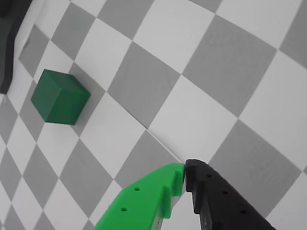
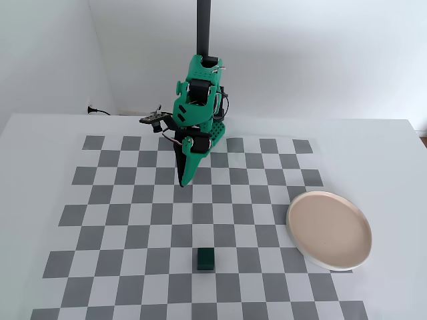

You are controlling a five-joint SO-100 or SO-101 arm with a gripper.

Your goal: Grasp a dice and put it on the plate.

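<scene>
The dice point(image 2: 205, 259) is a small dark green cube on the checkered mat near its front edge in the fixed view. In the wrist view it point(image 1: 60, 97) lies at the upper left, well away from my jaws. The plate point(image 2: 329, 229) is beige-pink with a white rim, at the right of the mat. My gripper point(image 2: 183, 183) hangs above the mat's middle rows, pointing down, well behind the dice. In the wrist view the gripper point(image 1: 185, 168) has its green finger and black finger touching at the tips, shut and empty.
The green arm point(image 2: 197, 107) stands at the back of the checkered mat point(image 2: 120, 200) with a black pole behind it. A dark object point(image 1: 7, 43) sits at the wrist view's left edge. A cable plug point(image 2: 93, 110) lies at the back left.
</scene>
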